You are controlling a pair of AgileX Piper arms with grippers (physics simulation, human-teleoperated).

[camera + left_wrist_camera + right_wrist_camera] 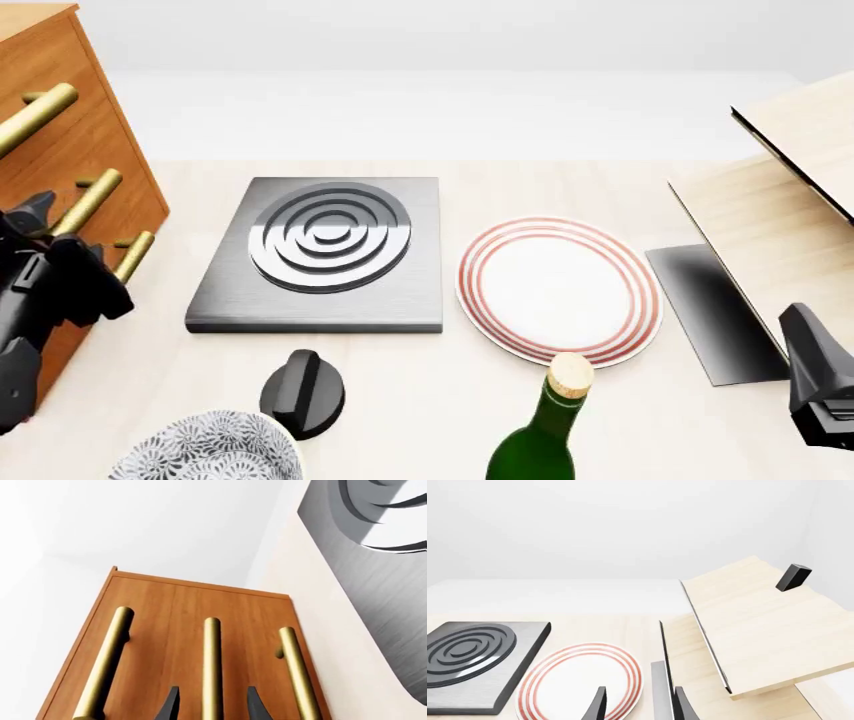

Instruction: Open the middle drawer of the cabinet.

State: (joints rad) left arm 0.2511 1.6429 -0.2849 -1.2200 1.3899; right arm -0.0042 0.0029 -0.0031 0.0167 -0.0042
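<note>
My left gripper (212,705) sits with its fingers apart on either side of the middle drawer's (190,645) brass handle (212,665), on the cabinet (74,130) at the table's (561,190) left edge. My right gripper (639,705) is spread open too, above the pale wood tabletop. White walls all around.

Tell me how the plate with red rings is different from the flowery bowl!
The plate is flat and white with red rings round its rim; the bowl is deeper, covered in a dark flowery pattern. The plate lies fully in view mid-table beside the grey burner slab; the bowl is cut off by the front view's near edge, next to a black knob. Both are round and rest on the table.
</note>
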